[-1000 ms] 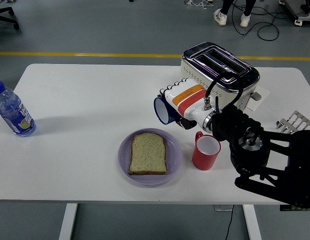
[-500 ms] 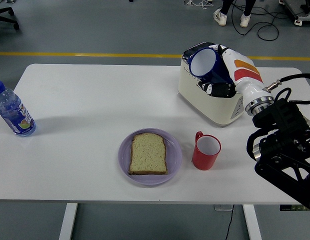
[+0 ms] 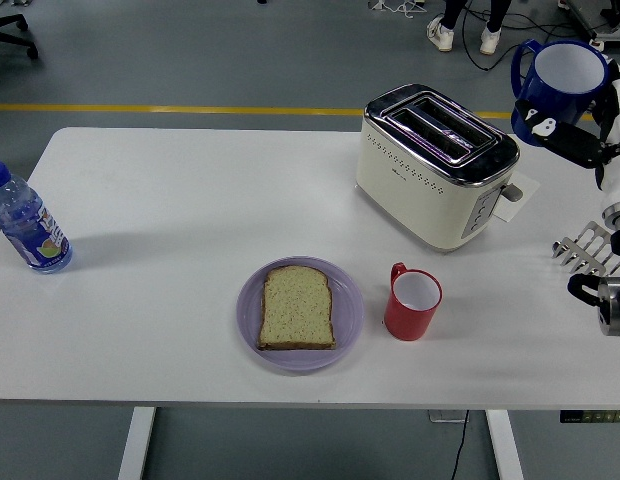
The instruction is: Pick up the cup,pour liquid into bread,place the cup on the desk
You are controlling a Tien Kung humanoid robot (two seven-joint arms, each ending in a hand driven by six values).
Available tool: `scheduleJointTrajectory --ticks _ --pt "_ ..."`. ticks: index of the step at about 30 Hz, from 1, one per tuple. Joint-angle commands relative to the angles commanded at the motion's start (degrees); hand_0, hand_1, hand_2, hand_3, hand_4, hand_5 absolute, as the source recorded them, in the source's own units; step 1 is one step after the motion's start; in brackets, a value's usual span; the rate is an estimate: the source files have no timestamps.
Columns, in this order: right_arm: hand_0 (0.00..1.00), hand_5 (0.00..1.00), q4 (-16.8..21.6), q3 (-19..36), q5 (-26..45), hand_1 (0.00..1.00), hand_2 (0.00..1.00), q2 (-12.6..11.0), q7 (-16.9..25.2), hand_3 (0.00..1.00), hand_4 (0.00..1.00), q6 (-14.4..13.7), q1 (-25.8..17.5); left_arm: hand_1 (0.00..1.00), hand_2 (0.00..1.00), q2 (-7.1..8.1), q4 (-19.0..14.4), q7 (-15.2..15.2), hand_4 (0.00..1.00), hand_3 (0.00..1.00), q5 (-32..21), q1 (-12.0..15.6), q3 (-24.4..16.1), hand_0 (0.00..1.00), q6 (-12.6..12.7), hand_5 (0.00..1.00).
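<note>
My right hand point(image 3: 580, 130) is at the far right edge, raised high above the table, shut on a blue cup point(image 3: 556, 82) with a white inside. The cup is upright, its mouth facing up, well above the toaster's top. A slice of bread point(image 3: 297, 308) lies on a purple plate point(image 3: 249, 322) near the table's front, left of a red cup point(image 3: 412, 301). The hand and blue cup are far right of the bread. My left arm is out of view.
A cream and chrome toaster point(image 3: 435, 165) stands at the back right. A water bottle point(image 3: 27, 224) stands at the left edge. A metal rack point(image 3: 588, 246) and a paper point(image 3: 520, 193) lie at the right. A person's feet show on the floor beyond.
My right hand swung the blue cup from above the plate's right side, up past the toaster, to the far upper right. The cup turned from tipped sideways to upright.
</note>
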Motion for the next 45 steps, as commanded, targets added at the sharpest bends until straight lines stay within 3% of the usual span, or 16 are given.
scheduleJointTrajectory --ticks 6,10,14,17,24,31,45 --pt "0.481 0.002 -4.6 3.8 12.3 0.478 0.581 1.1 14.0 0.581 0.569 0.0 -4.3 0.642 0.652 0.15 0.0 0.0 0.240 0.503 0.3 -0.4 -0.2 0.634 0.0 0.856" --pt "0.485 0.002 -7.7 4.7 16.0 0.483 0.584 2.0 22.1 0.583 0.566 0.0 -6.2 0.642 0.652 0.27 0.0 0.0 0.240 0.504 0.5 -0.6 -0.4 0.633 0.0 0.856" --pt "0.485 0.002 -11.0 4.9 17.9 0.483 0.584 3.1 26.9 0.583 0.566 0.1 -8.4 0.642 0.652 0.31 0.0 -0.1 0.240 0.504 0.6 -0.8 -0.4 0.633 0.0 0.856" --pt "0.487 0.002 -13.8 4.5 17.9 0.485 0.585 3.9 29.5 0.583 0.569 1.9 -10.0 0.642 0.652 0.31 0.0 -0.1 0.239 0.503 0.6 -0.9 -0.4 0.634 0.0 0.853" --pt "0.493 0.002 -19.0 2.4 17.1 0.486 0.585 5.1 33.5 0.585 0.580 5.4 -12.0 0.642 0.652 0.32 0.0 0.0 0.240 0.503 0.8 -1.0 -0.3 0.634 0.0 0.856" --pt "0.501 0.002 -23.1 -1.7 14.9 0.490 0.585 5.8 34.6 0.586 0.593 8.0 -13.3 0.642 0.652 0.31 0.0 0.0 0.240 0.503 0.8 -1.1 -0.3 0.633 0.0 0.854" --pt "0.520 0.016 -30.9 -5.8 14.9 0.498 0.587 7.5 35.0 0.591 0.606 8.9 -13.0 0.642 0.652 0.23 0.0 0.0 0.240 0.504 0.6 -0.9 0.2 0.633 0.0 0.855"
